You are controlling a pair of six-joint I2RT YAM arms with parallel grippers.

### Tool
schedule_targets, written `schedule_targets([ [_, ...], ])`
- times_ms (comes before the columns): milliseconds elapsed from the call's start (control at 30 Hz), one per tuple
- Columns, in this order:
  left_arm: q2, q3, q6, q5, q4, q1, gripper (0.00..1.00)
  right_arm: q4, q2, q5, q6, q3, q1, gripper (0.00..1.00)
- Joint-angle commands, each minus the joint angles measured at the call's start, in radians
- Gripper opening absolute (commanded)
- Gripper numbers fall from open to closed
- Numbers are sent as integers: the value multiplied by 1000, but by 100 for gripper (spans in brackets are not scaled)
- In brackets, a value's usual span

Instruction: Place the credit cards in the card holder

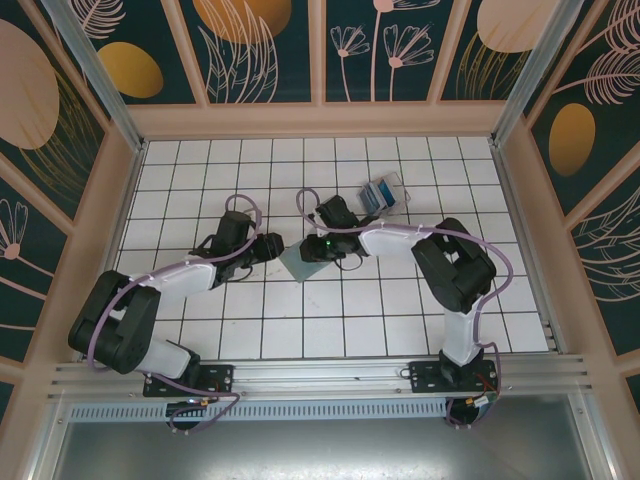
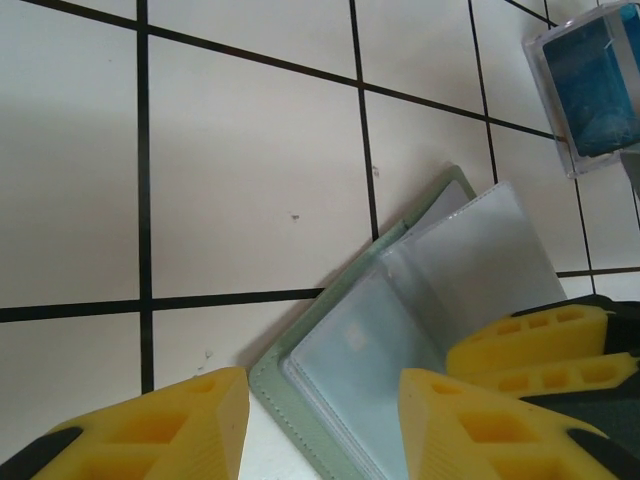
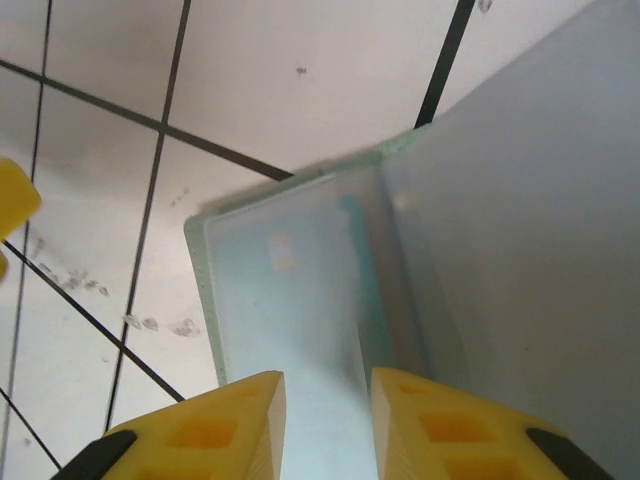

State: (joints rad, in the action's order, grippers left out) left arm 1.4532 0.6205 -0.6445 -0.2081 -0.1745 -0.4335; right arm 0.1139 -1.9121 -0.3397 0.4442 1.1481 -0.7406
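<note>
The card holder (image 1: pixel 298 263) lay open on the white-tiled counter (image 1: pixel 350 310), between the two arms' ends; from the left wrist its sage-green cover showed as a thin border around the paler, bluish-grey pocket leaves. The left pincer (image 2: pixel 320 400) hung low over the holder's near corner with its yellow fingers (image 2: pixel 150 430) partly open, and nothing was caught between them. The right pincer (image 3: pixel 328 390) sat just above the holder's inner pocket, its fingers a narrow gap apart; the pale leaf showed in that gap, but whether they pinched it could not be told. In the right wrist view one half of the holder rose close beside the camera, tilted up from the other half. The credit cards (image 1: pixel 382 192), the top one blue, rested in a clear case (image 2: pixel 560 110) on the counter, beyond the holder toward the far right and apart from it; neither pincer touched them.
</note>
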Motion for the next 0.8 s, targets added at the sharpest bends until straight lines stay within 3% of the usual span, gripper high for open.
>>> schedule_targets([
  [0,-24,-8,2,-5,22,6,45,-31,32,38,27,7,11,31],
  [200,-7,-8,12,-27,0,7,45,22,-3,122,-25,26,55,32],
  [400,-4,-12,31,-37,-3,7,46,4,11,85,-15,10,69,35],
  [600,-16,-5,31,-52,-17,7,47,7,167,180,-27,1,93,38],
  [767,-40,-8,34,-84,-46,7,49,32,304,278,-91,-13,204,42],
])
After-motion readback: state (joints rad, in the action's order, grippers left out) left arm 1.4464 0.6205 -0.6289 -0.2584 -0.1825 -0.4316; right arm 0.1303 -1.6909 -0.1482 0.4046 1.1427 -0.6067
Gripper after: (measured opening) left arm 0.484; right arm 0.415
